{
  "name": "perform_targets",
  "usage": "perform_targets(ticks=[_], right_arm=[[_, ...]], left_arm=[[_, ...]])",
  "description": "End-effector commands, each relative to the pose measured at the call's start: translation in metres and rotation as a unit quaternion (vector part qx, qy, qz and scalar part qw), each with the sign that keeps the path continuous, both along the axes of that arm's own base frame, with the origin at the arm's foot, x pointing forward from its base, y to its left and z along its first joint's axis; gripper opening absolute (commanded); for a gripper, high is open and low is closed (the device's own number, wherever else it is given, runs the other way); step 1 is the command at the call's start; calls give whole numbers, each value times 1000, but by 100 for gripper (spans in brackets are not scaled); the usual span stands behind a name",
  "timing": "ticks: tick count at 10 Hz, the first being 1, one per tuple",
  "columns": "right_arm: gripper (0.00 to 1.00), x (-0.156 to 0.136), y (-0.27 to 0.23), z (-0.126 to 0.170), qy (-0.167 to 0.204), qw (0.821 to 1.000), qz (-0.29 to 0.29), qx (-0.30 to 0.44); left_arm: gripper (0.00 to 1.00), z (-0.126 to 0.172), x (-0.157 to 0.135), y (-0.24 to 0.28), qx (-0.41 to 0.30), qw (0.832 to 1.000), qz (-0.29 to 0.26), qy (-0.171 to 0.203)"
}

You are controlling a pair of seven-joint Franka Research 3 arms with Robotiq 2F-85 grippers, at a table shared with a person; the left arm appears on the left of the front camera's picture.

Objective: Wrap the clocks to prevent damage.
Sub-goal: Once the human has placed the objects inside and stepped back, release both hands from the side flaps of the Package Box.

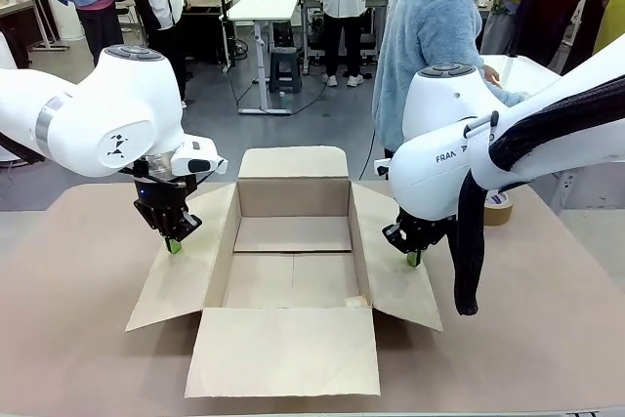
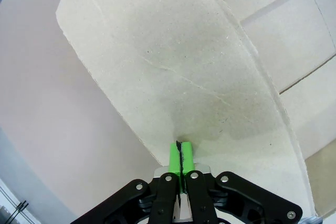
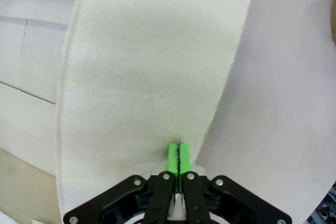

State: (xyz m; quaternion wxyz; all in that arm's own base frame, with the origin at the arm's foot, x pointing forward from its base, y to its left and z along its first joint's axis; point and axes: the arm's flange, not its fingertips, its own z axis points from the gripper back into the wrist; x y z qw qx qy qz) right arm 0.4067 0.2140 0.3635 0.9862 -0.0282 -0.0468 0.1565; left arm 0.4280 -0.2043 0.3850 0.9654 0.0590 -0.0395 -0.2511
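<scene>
1. Seemingly the box (image 1: 283, 349), lower centre, is being kept open for packing; its floor is bare.
2. Left gripper (image 1: 174, 244) at centre left and right gripper (image 1: 414, 259) at centre right are both pinched tight and empty, tips resting on the side flaps (image 1: 181, 275).
3. Next, the wrapped clocks must go in; where they are I cannot tell.

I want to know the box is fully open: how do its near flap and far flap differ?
The near flap lies folded out almost flat on the table; the far flap stands up, leaning away. The near flap reaches toward the table's front edge; the far flap rises above the back wall. Both are plain cardboard, untouched by any gripper: the shut left gripper and right gripper are at the side flaps.
</scene>
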Motion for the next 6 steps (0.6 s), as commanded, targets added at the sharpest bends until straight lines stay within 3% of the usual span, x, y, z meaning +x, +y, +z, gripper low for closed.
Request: perform_targets(ticks=[1, 6], right_arm=[[1, -2, 2, -2, 0, 1000, -5, -6], [1, -2, 2, -2, 0, 1000, -5, -6]], left_arm=[[0, 2, -1, 1, 4, 1000, -3, -4], [0, 2, -1, 1, 4, 1000, -3, -4]])
